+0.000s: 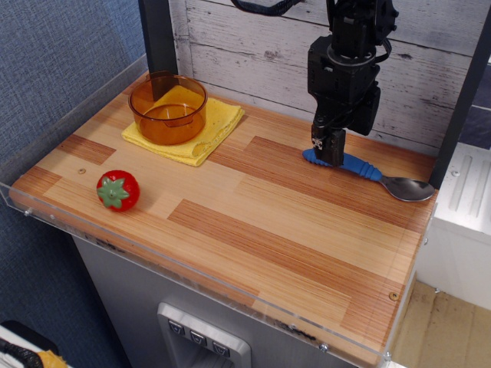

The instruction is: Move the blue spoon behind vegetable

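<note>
The blue spoon [354, 164] lies on the wooden table at the back right, ribbed handle pointing left and silver bowl [406, 188] to the right. My gripper [330, 150] is down at the left part of the handle. Its near finger [328, 144] stands in front of the handle and the far finger is hidden behind it. The jaws look open and straddle the handle. The red tomato [117, 190] with its green cap sits near the front left edge, far from the gripper.
A translucent orange bowl [167, 107] stands on a yellow cloth [205, 136] at the back left. A grey plank wall [253, 46] runs behind the table. A clear plastic rim [230, 285] edges the table's front and left side.
</note>
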Robot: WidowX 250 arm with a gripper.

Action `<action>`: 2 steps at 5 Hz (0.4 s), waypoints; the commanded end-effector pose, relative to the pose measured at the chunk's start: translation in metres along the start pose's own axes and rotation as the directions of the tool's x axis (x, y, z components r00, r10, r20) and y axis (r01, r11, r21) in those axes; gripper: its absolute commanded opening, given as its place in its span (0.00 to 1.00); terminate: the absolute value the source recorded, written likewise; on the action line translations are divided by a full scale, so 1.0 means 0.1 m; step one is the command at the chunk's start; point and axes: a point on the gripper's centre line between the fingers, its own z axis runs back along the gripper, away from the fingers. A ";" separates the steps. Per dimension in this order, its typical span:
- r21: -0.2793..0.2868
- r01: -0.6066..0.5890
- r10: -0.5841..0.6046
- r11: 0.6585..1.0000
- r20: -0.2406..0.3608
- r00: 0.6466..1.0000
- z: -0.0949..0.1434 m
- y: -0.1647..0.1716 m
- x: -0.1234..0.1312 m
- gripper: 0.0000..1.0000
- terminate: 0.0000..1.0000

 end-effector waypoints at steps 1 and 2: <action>-0.015 0.016 -0.015 1.000 0.042 0.999 0.01 -0.10 -0.05 1.00 0.00; 0.016 0.020 -0.021 1.000 0.037 0.999 -0.08 -0.08 -0.08 1.00 0.00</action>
